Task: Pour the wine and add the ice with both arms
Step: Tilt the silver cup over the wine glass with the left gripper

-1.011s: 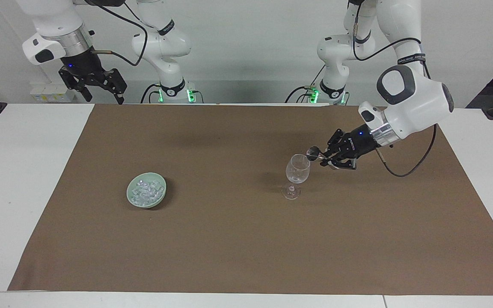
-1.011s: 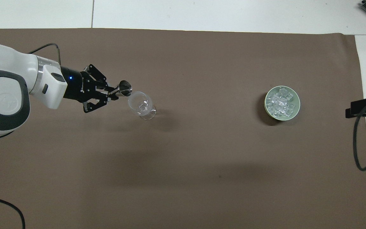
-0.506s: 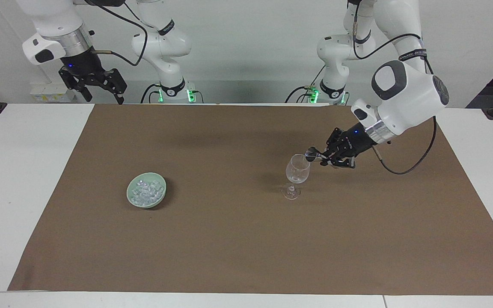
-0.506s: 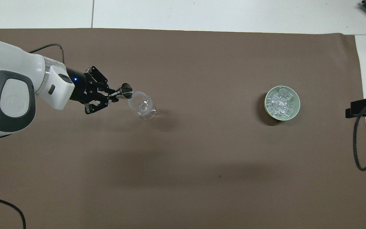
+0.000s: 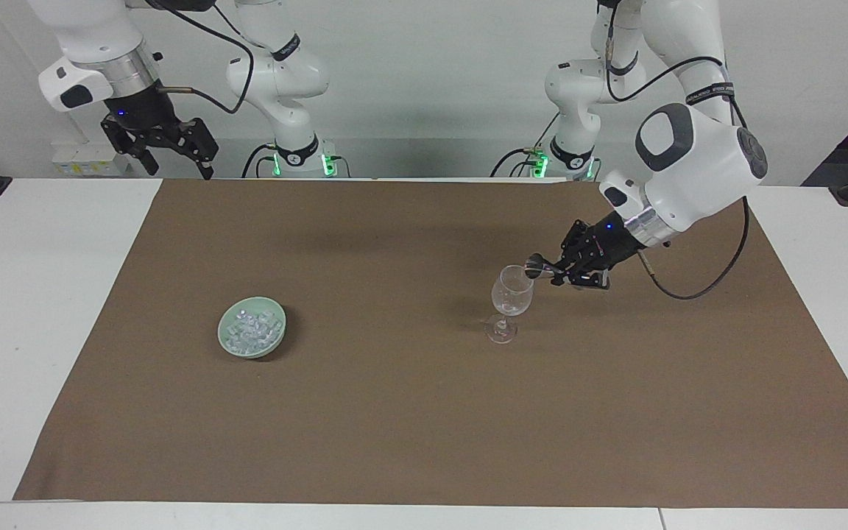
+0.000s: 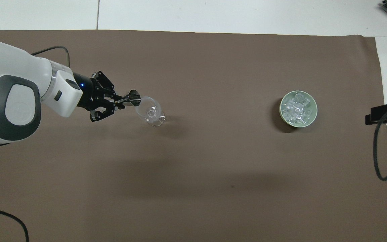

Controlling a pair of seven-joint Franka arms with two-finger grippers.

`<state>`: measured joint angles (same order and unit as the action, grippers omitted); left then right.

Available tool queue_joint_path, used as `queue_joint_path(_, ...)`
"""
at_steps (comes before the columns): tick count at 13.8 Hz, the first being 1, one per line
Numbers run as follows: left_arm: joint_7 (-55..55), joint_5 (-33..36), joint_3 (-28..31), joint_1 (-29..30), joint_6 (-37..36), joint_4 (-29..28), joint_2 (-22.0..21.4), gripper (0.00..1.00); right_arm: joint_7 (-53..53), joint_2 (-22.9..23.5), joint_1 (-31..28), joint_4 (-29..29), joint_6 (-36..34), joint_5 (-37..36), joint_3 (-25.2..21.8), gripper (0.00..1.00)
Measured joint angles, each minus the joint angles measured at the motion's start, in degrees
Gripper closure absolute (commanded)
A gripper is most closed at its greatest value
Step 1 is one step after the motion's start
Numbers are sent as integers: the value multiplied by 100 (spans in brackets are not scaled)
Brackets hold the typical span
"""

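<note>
Working across the facing view from its left: my right gripper (image 5: 174, 151) waits raised over the table's edge at the right arm's end, jaws spread and empty. Below it and farther from the robots sits the pale green dish (image 5: 279, 333) holding the ice (image 5: 250, 330), a heap of small clear cubes. I judge them hard, slick and likely to skid out of a pinch; I'd take one off the top of the heap across its flat faces, gently, or it will pop free. The dish looks light and could slide on the brown mat (image 5: 394, 412) if nudged. Well apart from the dish, toward the left arm's end, stands the wine glass (image 5: 511, 302), upright on a thin stem: fragile, top-heavy, easy to tip. I'd avoid the rim and hold it low on the bowl if at all. My left gripper (image 5: 558, 271) is pinched tight on the narrow waist of a small metal measuring cup (image 5: 536, 266), tilted with its mouth at the glass's rim. Whether liquid is flowing I cannot tell. Nothing lies between dish and glass, so the carry path looks open; the left arm hanging by the glass is the only obstacle.
</note>
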<state>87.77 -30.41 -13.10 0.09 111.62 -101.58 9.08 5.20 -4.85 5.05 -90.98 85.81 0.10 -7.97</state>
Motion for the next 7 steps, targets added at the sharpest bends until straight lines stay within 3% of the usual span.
queue_joint_path(7,-412,363,5,-201,1,30,0,94,0,0,0,0,0,0,0,0)
